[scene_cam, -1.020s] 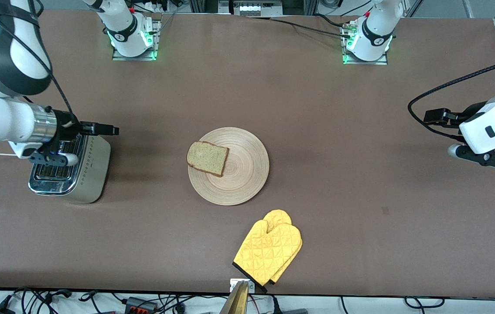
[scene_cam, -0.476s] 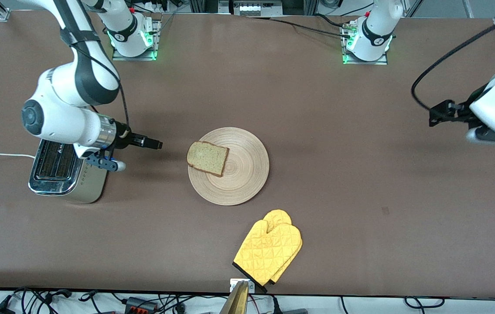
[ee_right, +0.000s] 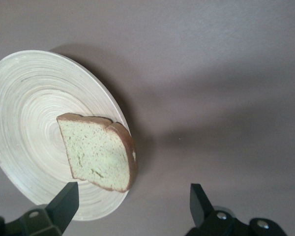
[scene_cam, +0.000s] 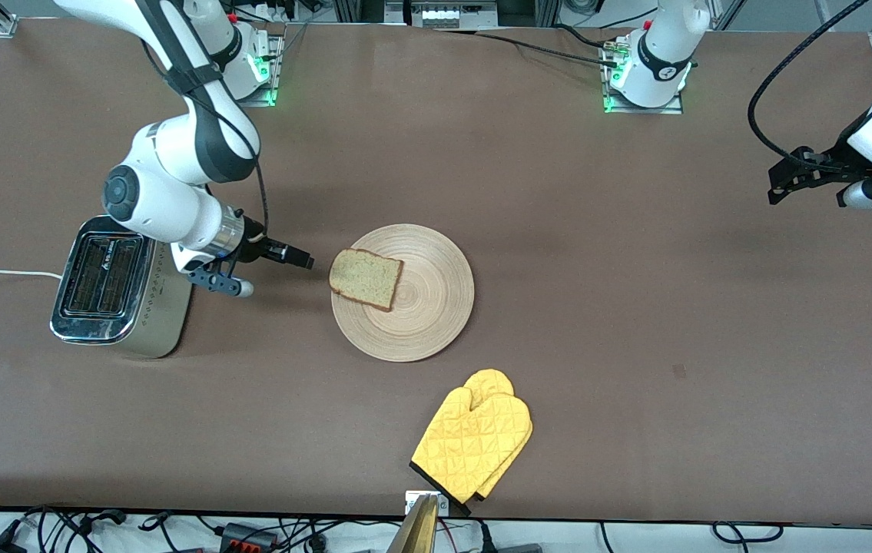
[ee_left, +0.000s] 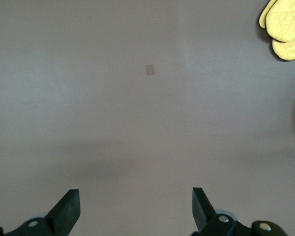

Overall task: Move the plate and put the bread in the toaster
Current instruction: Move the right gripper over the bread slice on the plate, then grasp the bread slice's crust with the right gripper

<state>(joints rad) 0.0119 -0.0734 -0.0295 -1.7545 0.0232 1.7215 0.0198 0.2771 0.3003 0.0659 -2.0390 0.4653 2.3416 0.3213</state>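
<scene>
Early reach for the bread [scene_cam: 366,278], lying on the plate's [scene_cam: 436,307] rim toward the toaster [scene_cam: 122,296]. Right gripper [scene_cam: 293,256] wide open, empty, over bare table between toaster and plate. Left gripper [scene_cam: 789,175] open too, waiting at its end. Next up: probably straddling the crust and pinching gently. Count: one plate, one slice, one toaster, two yellow mitts [scene_cam: 474,442].

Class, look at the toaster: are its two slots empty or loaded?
Empty. The toaster shows two dark, open slots, and the bread lies on the plate.
</scene>
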